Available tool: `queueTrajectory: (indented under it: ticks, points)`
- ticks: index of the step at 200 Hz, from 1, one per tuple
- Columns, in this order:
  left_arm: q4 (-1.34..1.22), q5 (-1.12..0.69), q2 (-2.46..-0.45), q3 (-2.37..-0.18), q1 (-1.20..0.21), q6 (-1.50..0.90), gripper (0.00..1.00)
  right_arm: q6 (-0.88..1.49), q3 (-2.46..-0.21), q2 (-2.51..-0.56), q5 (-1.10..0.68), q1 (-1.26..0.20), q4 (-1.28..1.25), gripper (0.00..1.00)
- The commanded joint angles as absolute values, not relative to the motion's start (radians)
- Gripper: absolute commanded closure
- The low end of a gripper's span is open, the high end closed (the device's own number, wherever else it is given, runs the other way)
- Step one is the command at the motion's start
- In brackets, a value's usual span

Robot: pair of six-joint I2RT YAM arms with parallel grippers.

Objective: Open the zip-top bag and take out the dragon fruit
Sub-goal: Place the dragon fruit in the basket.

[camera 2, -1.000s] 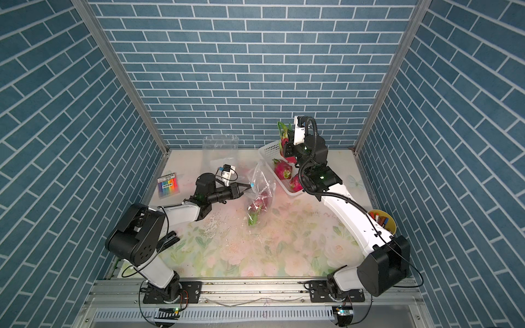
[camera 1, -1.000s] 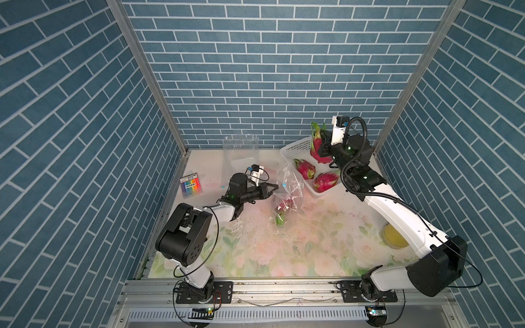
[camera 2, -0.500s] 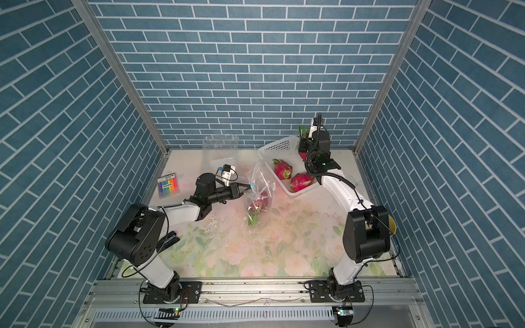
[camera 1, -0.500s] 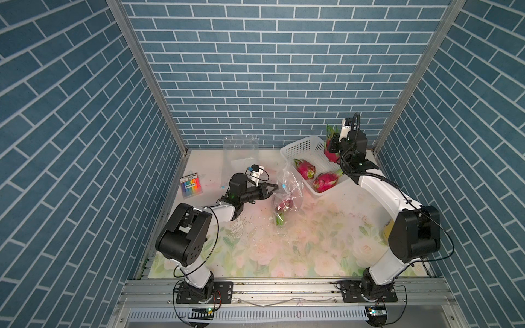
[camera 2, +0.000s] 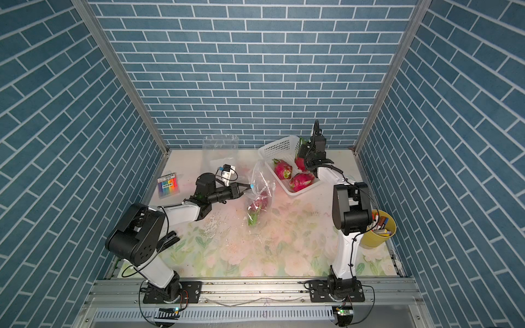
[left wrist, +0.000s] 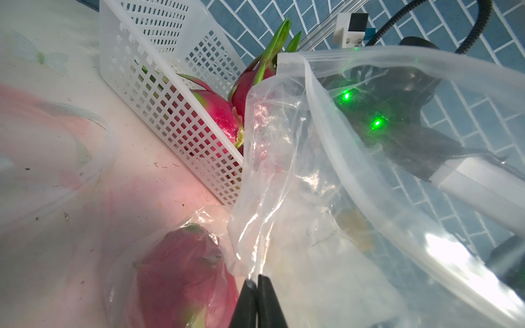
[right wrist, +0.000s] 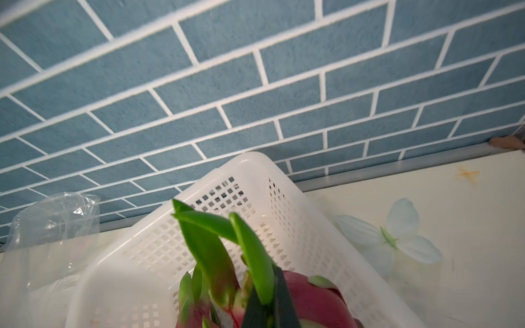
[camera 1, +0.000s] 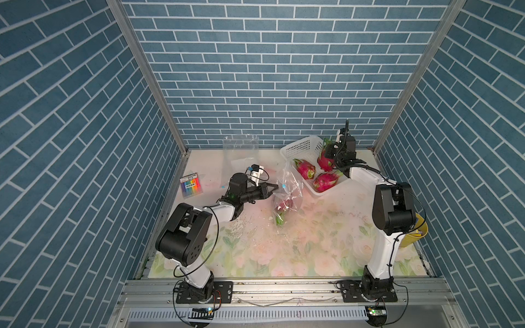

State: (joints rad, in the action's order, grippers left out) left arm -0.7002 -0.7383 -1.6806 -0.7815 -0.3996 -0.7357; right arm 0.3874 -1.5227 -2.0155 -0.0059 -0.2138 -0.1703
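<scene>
left fingers point(left wrist: 269, 305) pinched shut on the zip-top bag point(camera 1: 288, 181) wall, holding it up mid-bench. bagged dragon fruit point(camera 1: 284, 205) sits at the bag bottom on the bench point(camera 1: 284, 250), below those fingers, with its long axis toward the near edge. left arm is nearer. right fingers point(right wrist: 281, 301) are clamped on the second dragon fruit point(camera 1: 324, 160) by its green scales at the basket point(camera 1: 298, 146), far right corner. floral surface with crumbs, and open room around the bag.
</scene>
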Motion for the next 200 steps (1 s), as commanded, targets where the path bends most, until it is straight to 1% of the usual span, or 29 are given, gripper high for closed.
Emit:
queueTrajectory:
  ticks: [1, 29, 35, 47, 55, 68, 80, 83, 100, 136, 149, 163, 175, 200]
  points:
    - [-0.696, -0.742, -1.677, -0.786, -0.401, -0.72, 0.92, 0.456, -1.57, -2.045, -0.043, -0.212, -0.147, 1.0]
    - [-0.697, -0.742, -1.676, -0.787, -0.402, -0.72, 0.92, 0.462, -1.598, -2.07, -0.065, -0.209, -0.112, 1.0]
    - [-0.698, -0.744, -1.677, -0.787, -0.4, -0.719, 0.92, 0.463, -1.604, -2.071, -0.07, -0.209, -0.105, 0.92]
    - [-0.698, -0.744, -1.673, -0.787, -0.401, -0.719, 0.92, 0.47, -1.608, -2.067, -0.079, -0.206, -0.099, 0.69]
    - [-0.697, -0.744, -1.672, -0.787, -0.401, -0.72, 0.92, 0.475, -1.606, -2.059, -0.084, -0.204, -0.099, 0.59]
    - [-0.696, -0.742, -1.665, -0.784, -0.401, -0.719, 0.92, 0.477, -1.605, -2.04, -0.083, -0.201, -0.095, 0.46]
    - [-0.694, -0.741, -1.66, -0.782, -0.402, -0.718, 0.92, 0.476, -1.606, -2.017, -0.083, -0.198, -0.083, 0.4]
    - [-0.695, -0.74, -1.659, -0.782, -0.401, -0.717, 0.92, 0.476, -1.606, -2.008, -0.108, -0.198, -0.079, 0.39]
    - [-0.693, -0.739, -1.651, -0.782, -0.402, -0.717, 0.92, 0.467, -1.606, -1.957, -0.118, -0.194, -0.04, 0.35]
    - [-0.69, -0.737, -1.632, -0.79, -0.401, -0.72, 0.92, 0.465, -1.579, -1.801, -0.135, -0.195, 0.073, 0.34]
    - [-0.688, -0.735, -1.623, -0.793, -0.402, -0.719, 0.92, 0.495, -1.568, -1.741, -0.146, -0.198, 0.129, 0.37]
    - [-0.687, -0.732, -1.609, -0.796, -0.407, -0.725, 0.92, 0.528, -1.56, -1.682, -0.178, -0.202, 0.191, 0.42]
    - [-0.684, -0.729, -1.597, -0.797, -0.414, -0.726, 0.92, 0.543, -1.536, -1.625, -0.213, -0.216, 0.219, 0.44]
    - [-0.667, -0.727, -1.567, -0.807, -0.433, -0.726, 0.92, 0.518, -1.489, -1.525, -0.268, -0.288, 0.263, 0.48]
